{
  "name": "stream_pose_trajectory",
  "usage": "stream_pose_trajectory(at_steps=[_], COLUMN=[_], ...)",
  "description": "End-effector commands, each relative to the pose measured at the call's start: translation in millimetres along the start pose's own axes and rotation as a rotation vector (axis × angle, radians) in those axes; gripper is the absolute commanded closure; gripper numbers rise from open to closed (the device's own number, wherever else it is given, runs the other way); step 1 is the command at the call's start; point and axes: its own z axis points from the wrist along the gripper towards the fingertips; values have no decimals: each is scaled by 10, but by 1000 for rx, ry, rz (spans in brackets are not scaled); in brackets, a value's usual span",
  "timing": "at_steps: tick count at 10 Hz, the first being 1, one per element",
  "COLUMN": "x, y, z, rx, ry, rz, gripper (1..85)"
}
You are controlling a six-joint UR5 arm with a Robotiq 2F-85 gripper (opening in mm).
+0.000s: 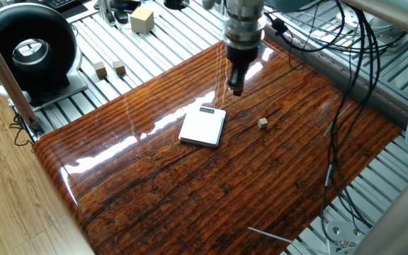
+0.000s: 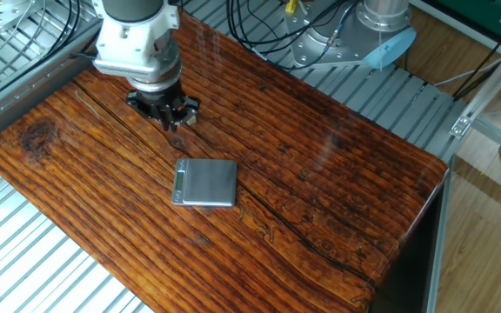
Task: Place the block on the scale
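Note:
The block (image 1: 263, 123) is a tiny light-tan cube on the glossy wooden tabletop, a little right of the scale. The scale (image 1: 202, 127) lies flat and white in the table's middle with its dark display strip at the far end. In the other fixed view the scale (image 2: 205, 183) looks grey. My gripper (image 1: 236, 89) points down above the table, behind the scale and up-left of the block, holding nothing. In the other fixed view it (image 2: 171, 122) hovers beyond the scale's display end, fingers slightly apart. The block is mostly hidden by the fingers in that view.
A larger pale cube (image 1: 142, 19) and two small tan cubes (image 1: 100, 69) sit on the metal slats at far left, next to a black round device (image 1: 27, 49). Black cables (image 1: 346, 85) hang over the table's right side. The table's front edge (image 1: 69, 191) drops off.

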Motion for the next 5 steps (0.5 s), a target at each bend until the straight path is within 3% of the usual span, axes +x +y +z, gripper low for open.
stream_pose_trajectory(at_steps=[1, 3, 4, 5], x=[171, 246, 340, 273], y=[53, 190, 405, 619], z=[134, 197, 208, 230], rx=[-16, -51, -127, -186], ry=[13, 20, 44, 13], rz=[-142, -152, -172, -173], gripper=[487, 477, 477, 477])
